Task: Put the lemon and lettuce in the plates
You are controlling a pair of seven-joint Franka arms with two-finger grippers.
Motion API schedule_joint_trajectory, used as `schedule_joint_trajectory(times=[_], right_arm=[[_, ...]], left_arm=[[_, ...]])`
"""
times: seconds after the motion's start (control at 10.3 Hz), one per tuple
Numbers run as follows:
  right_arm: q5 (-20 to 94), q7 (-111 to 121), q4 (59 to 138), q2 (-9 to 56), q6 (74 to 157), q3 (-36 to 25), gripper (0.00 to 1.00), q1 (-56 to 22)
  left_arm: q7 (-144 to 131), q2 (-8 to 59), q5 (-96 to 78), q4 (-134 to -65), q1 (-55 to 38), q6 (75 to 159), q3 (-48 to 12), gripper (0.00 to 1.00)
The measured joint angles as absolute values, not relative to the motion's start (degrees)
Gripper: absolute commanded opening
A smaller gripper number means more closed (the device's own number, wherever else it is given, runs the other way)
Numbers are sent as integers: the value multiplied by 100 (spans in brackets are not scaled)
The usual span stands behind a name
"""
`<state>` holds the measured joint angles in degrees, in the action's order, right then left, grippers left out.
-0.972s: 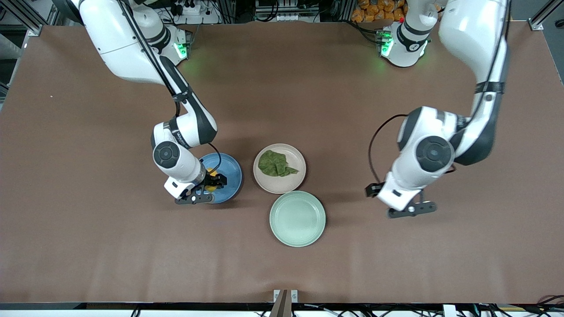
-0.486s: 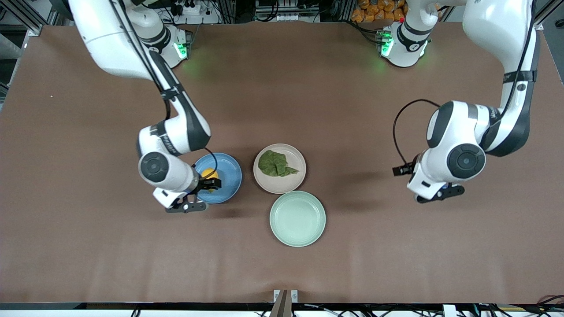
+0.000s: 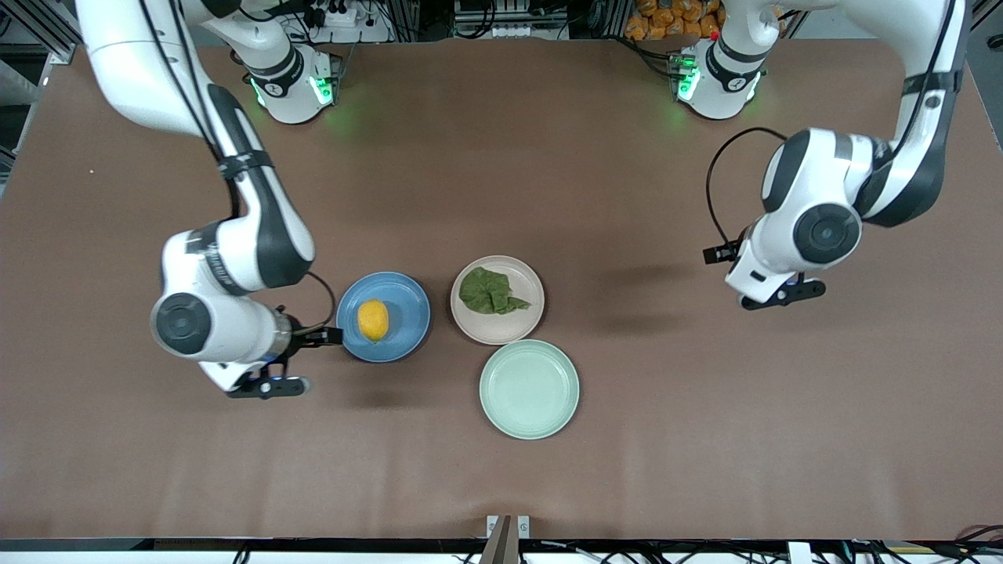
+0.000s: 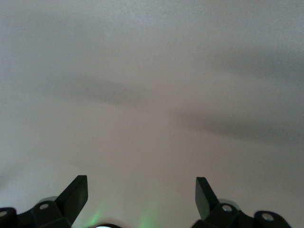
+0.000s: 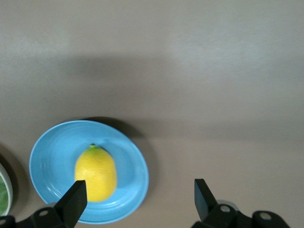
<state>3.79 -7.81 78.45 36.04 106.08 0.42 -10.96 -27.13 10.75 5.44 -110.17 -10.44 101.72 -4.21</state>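
Lowest in the front view sits the mint plate (image 3: 529, 388), low centre of the frame, empty and not part of the job. Just above it, centre frame, the beige plate (image 3: 533, 315) holds the lettuce (image 3: 490, 291), lying flat inside the rim toward the plate's upper left. Level with it, left of centre, the blue plate (image 3: 407, 312) holds the lemon (image 3: 373, 319), resting near the plate's middle; the right wrist view shows the lemon (image 5: 95, 173) free on the blue plate (image 5: 52, 156), nothing touching it. Right gripper (image 3: 313, 338) hangs at the plate's left edge in the frame, fingers spread, empty, off the lemon. Left gripper (image 4: 141, 190) hangs at the right of the front view over bare table (image 3: 501, 157), well apart from all plates, fingers spread, holding nothing; its wrist view shows only tabletop. Judged step: both items look placed, so the task seems done and this is the pull-away stage. Next move likely calls only for lifting both arms clear without clipping the blue plate's rim or nudging the lemon.
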Motion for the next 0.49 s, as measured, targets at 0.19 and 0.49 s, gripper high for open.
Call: schedule_joint_trajectory(times=[0.19, 0.49], right_arm=[[378, -266, 7755, 3416, 10429, 30, 100, -707], [377, 372, 7746, 3131, 10115, 26, 100, -176]], left_arm=[[-2713, 627, 481, -11046, -1031, 10246, -422, 100], [-2713, 143, 413, -10799, -981, 10539, -424, 100]])
